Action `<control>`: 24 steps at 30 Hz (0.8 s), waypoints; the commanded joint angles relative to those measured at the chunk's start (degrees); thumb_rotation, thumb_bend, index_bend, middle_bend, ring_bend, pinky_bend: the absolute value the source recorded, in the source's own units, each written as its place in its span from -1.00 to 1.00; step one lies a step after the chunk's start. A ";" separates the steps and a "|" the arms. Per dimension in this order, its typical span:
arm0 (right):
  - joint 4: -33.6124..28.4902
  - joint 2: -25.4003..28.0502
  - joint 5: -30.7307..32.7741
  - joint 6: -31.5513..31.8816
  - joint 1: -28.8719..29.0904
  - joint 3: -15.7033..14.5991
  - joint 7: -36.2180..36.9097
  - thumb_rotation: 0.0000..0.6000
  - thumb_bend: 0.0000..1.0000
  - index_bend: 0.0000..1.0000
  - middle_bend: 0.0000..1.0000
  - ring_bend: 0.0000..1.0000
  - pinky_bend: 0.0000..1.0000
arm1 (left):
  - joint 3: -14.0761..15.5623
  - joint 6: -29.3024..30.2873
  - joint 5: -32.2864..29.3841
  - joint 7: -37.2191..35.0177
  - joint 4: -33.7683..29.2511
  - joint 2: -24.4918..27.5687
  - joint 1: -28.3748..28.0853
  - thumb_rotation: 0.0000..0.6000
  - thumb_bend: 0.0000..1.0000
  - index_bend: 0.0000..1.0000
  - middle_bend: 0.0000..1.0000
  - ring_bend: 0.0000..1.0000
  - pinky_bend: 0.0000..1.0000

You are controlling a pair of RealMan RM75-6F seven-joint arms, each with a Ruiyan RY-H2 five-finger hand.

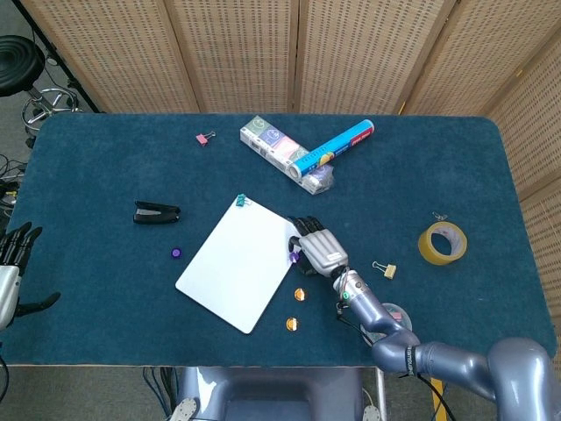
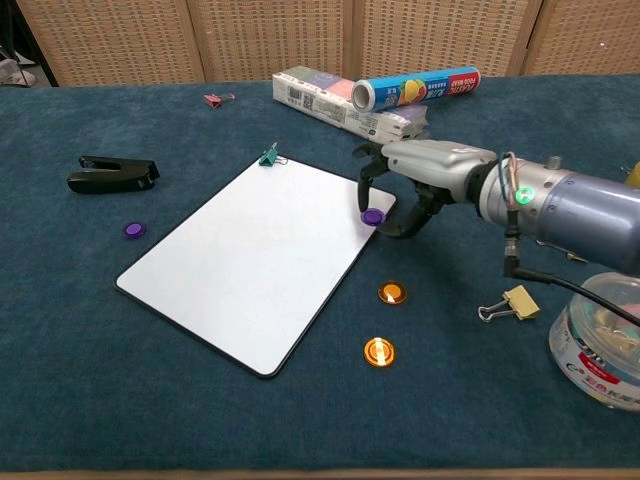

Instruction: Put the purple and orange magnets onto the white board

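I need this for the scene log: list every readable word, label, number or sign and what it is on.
Nothing can be read with certainty.
Colourful tube: printed lettering, too blurred to read.
Flat box under it: labels and small print, too small.
Clear tub at right: red lettering on its rim, not legible.
White board: blank.

This looks like a robot lab or test room set up as an office desk. A bench [image 1: 105, 158] covered in dark blue felt carries stationery: a stapler [image 1: 156, 212], a tape roll [image 1: 442, 242], binder clips [image 1: 384, 269]. Woven folding screens [image 1: 237, 53] wall it off behind, and a black stool [image 1: 19, 66] with loose cables, partly cut off, stands at the far corner.
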 commanded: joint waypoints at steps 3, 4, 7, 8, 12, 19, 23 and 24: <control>1.86 -3.32 2.79 -1.23 2.53 1.29 -2.95 1.00 -0.03 -0.03 -1.00 -1.00 -1.00 | 0.03 0.11 0.14 -0.21 -0.04 0.14 0.06 1.00 -0.97 -1.00 -1.00 -1.00 -1.00; 2.29 -3.98 3.28 -1.24 2.97 1.49 -3.45 1.00 -0.02 -0.03 -1.00 -1.00 -1.00 | 0.05 0.15 0.20 -0.29 -0.05 0.19 0.08 1.00 -0.97 -1.00 -1.00 -1.00 -1.00; 2.79 -5.18 3.96 -1.11 3.86 1.66 -4.61 1.00 -0.02 -0.02 -1.00 -1.00 -1.00 | 0.05 0.19 0.21 -0.44 -0.13 0.29 0.11 1.00 -0.97 -1.00 -1.00 -1.00 -1.00; 2.88 -5.60 4.18 -1.03 4.14 1.64 -5.04 1.00 -0.02 -0.02 -1.00 -1.00 -1.00 | 0.05 0.17 0.19 -0.45 -0.13 0.31 0.11 1.00 -0.97 -1.00 -1.00 -1.00 -1.00; 3.64 -6.69 4.88 -0.90 4.87 1.62 -6.08 1.00 -0.02 -0.03 -1.00 -1.00 -1.00 | 0.09 0.07 0.19 -0.43 -0.19 0.37 0.09 1.00 -0.97 -1.00 -1.00 -1.00 -1.00; 3.65 -6.37 6.82 -2.10 5.67 1.90 -6.93 1.00 -0.06 -0.36 -1.00 -1.00 -1.00 | 0.05 0.26 0.19 -0.62 -0.30 0.48 0.18 1.00 -0.97 -1.00 -1.00 -1.00 -1.00; 1.73 -5.17 7.83 -1.20 5.55 1.58 -8.79 1.00 -0.15 -0.41 -1.00 -1.00 -1.00 | 0.07 0.26 0.25 -0.66 -0.35 0.54 0.18 1.00 -0.97 -1.00 -1.00 -1.00 -1.00; 0.98 -4.85 8.00 -0.80 5.45 1.56 -9.07 1.00 -0.16 -0.41 -1.00 -1.00 -1.00 | 0.11 0.25 0.31 -0.65 -0.37 0.56 0.18 1.00 -0.97 -1.00 -1.00 -1.00 -1.00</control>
